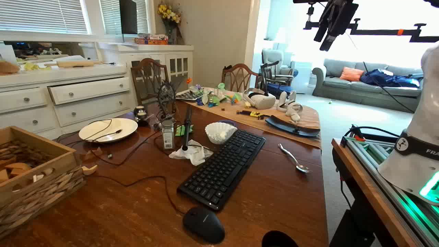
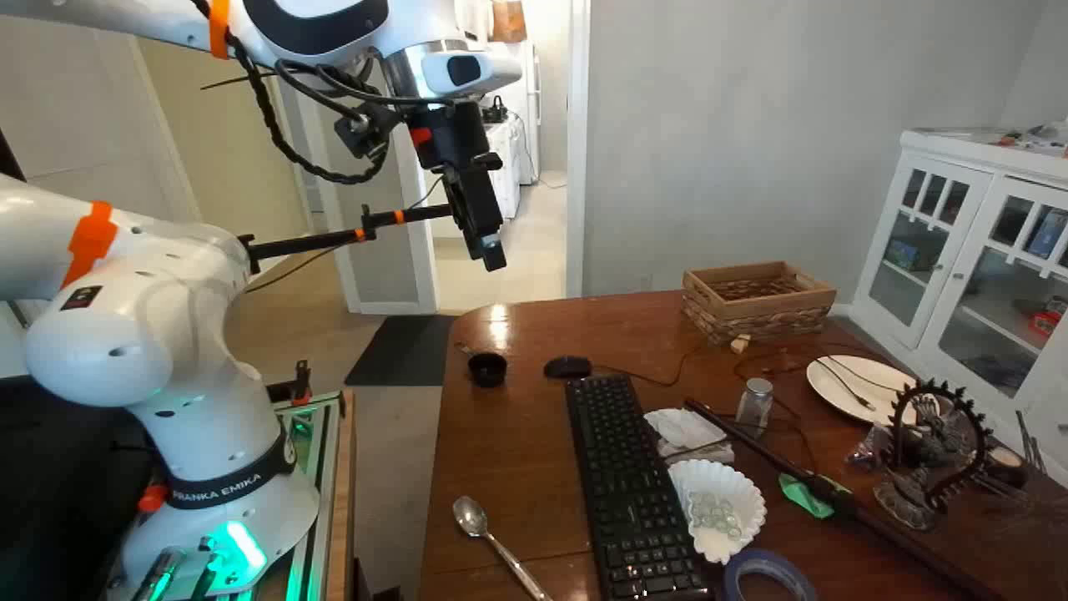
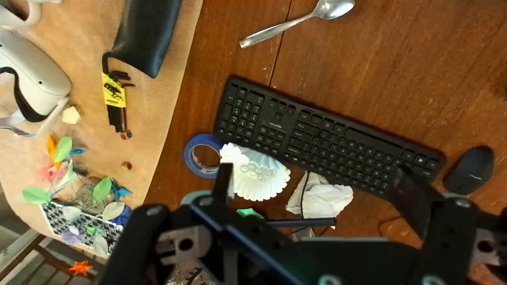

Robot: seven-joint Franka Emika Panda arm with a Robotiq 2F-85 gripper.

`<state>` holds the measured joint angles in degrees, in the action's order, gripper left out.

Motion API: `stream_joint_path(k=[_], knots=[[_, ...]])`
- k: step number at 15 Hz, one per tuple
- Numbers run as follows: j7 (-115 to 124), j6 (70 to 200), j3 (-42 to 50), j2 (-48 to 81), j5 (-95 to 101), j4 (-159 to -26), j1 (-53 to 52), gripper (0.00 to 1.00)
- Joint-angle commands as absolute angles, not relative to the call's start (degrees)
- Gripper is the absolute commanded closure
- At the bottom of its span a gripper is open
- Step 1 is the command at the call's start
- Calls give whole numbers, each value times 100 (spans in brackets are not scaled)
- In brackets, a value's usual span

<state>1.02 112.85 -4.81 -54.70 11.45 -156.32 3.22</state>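
Observation:
My gripper [image 3: 315,183] is open, its two black fingers wide apart with nothing between them. In both exterior views it hangs in the air above table height [image 1: 325,41] [image 2: 491,250]. In the wrist view, a black keyboard [image 3: 328,136] lies beyond the fingers, with a black mouse [image 3: 469,170] at its right end. A white fluted bowl [image 3: 259,188] with clear glass pieces is near the left finger. A blue tape roll [image 3: 190,156] lies beside the bowl. Crumpled white paper [image 3: 326,200] lies between the fingers in the picture, well below them. A silver spoon [image 3: 277,32] lies past the keyboard.
A wicker basket [image 2: 759,305], a white plate [image 2: 843,396], a glass jar [image 2: 753,409] and a black pole [image 2: 751,446] are on the table. A black cup [image 2: 487,369] is near the edge. A white headset [image 1: 262,100] and paper flowers [image 1: 209,96] are on the far part.

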Motion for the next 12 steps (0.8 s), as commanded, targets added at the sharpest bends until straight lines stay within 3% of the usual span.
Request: stream_joint_path(k=[1,12], knots=[[154,11257,-424,-5459,1201,-15615,246,0],[488,11726,-268,-4660,1054,-15489,377,0]])
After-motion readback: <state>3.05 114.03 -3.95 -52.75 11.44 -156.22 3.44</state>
